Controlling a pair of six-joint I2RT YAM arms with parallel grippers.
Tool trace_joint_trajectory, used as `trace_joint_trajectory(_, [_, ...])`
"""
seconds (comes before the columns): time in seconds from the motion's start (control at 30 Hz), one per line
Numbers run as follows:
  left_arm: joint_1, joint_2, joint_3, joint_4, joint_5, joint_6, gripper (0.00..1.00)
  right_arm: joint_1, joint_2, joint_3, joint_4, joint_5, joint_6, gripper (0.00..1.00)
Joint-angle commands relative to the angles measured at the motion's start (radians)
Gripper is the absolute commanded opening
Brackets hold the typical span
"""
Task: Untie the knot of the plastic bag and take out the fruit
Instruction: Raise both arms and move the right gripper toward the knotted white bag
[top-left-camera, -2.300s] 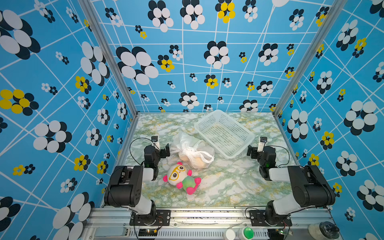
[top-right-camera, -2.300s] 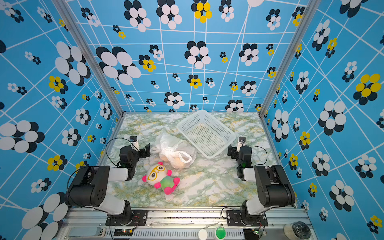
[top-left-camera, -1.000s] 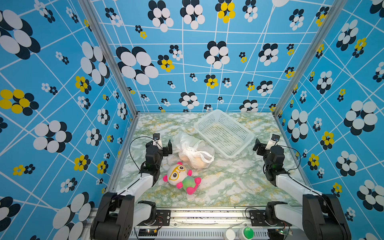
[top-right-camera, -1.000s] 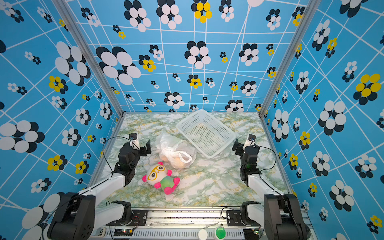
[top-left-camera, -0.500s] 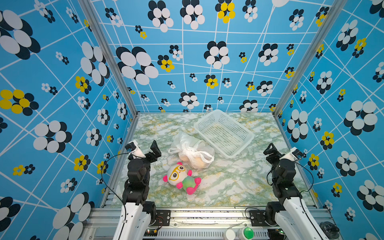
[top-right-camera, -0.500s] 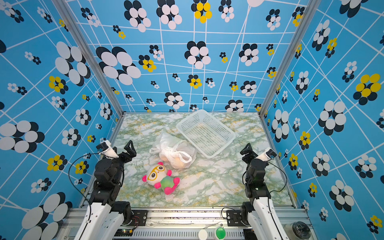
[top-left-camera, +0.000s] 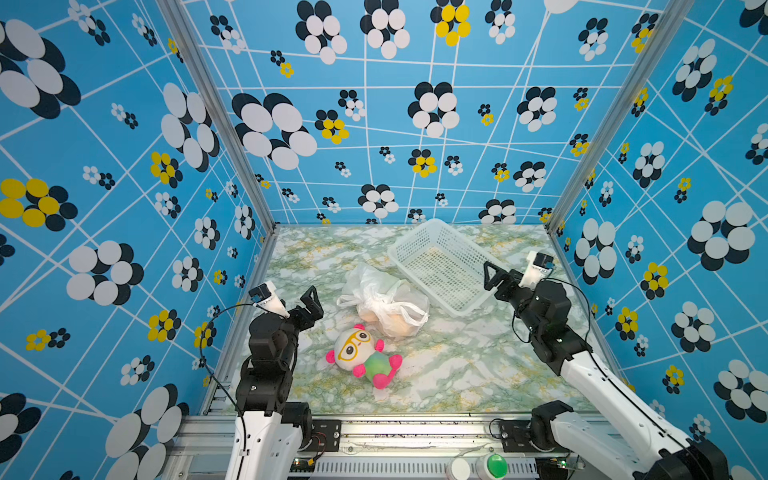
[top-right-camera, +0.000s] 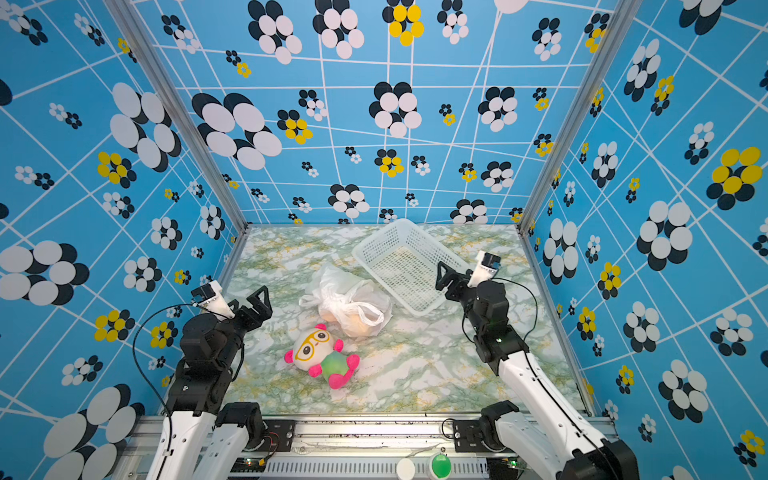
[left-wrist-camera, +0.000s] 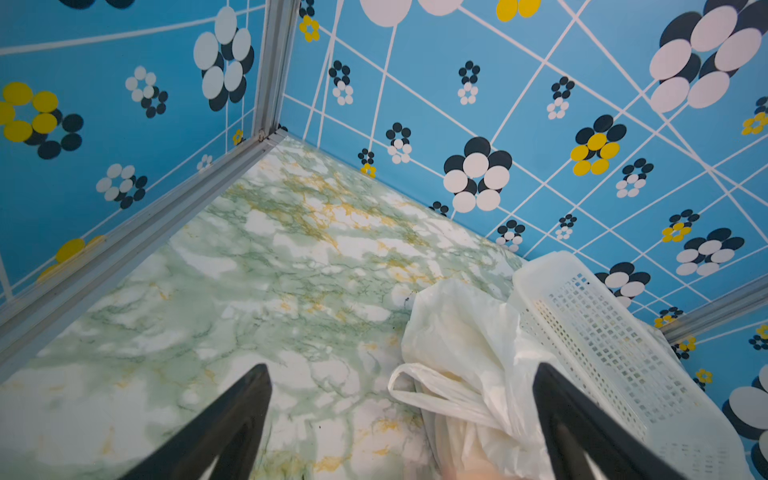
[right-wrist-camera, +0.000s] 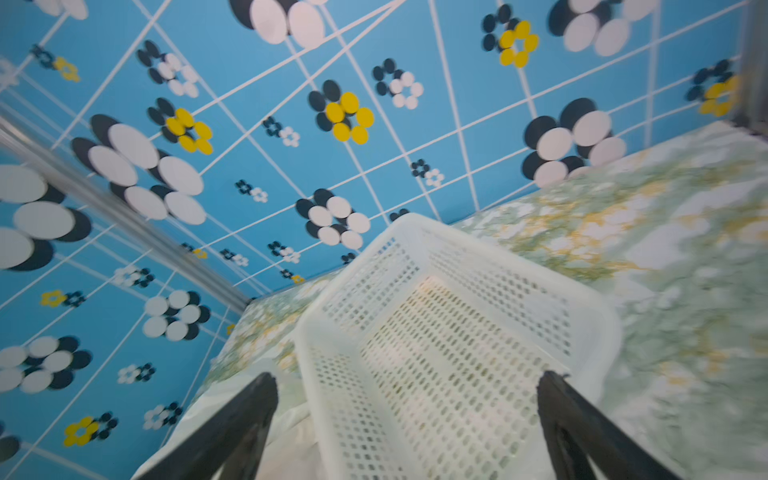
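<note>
The plastic bag lies crumpled in the middle of the marbled table, its loop handles spread out to the sides. The knot is a small bunch of plastic on top; its twist is unclear. Orange fruit shows faintly through the film. My left gripper hovers open just left of the bag, not touching it. My right gripper hangs open over the basket's near right corner, with nothing in it.
A white perforated basket sits behind and right of the bag, touching it. A plush doll with yellow glasses lies in front of the bag. Blue flowered walls close in three sides.
Both arms have unfolded from their low rest pose and risen. The right gripper has swung inward over the basket's corner. The left gripper stays beside the bag. Both remain open.
</note>
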Motion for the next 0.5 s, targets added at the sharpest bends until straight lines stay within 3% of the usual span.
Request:
trace_joint_trajectory(0.0, [0.008, -0.051, 0.086, -0.061, 0.042, -0.035, 0.99, 0.094, 0.038, 0.087, -0.075, -0.001, -0.12, 0.99])
trace_joint_trajectory(0.2, [0.008, 0.034, 0.331, -0.178, 0.026, -0.054, 0.99, 0.254, 0.104, 0.218, -0.172, -0.005, -0.175, 0.98])
trace_joint_trajectory(0.27, [0.008, 0.073, 0.391, -0.248, 0.087, -0.096, 0.98, 0.304, 0.112, 0.244, -0.212, 0.006, -0.195, 0.97])
trace_joint_trajectory(0.33, [0.006, 0.062, 0.35, -0.262, 0.196, -0.179, 0.97, 0.347, 0.113, 0.253, -0.24, 0.02, -0.211, 0.94])
trace_joint_trajectory(0.4, [-0.002, 0.003, 0.218, -0.187, 0.301, -0.259, 0.97, 0.386, 0.116, 0.251, -0.251, 0.031, -0.225, 0.91])
trace_joint_trajectory(0.47, [-0.023, -0.076, 0.082, -0.148, 0.302, -0.318, 0.98, 0.426, 0.132, 0.242, -0.241, 0.038, -0.242, 0.87])
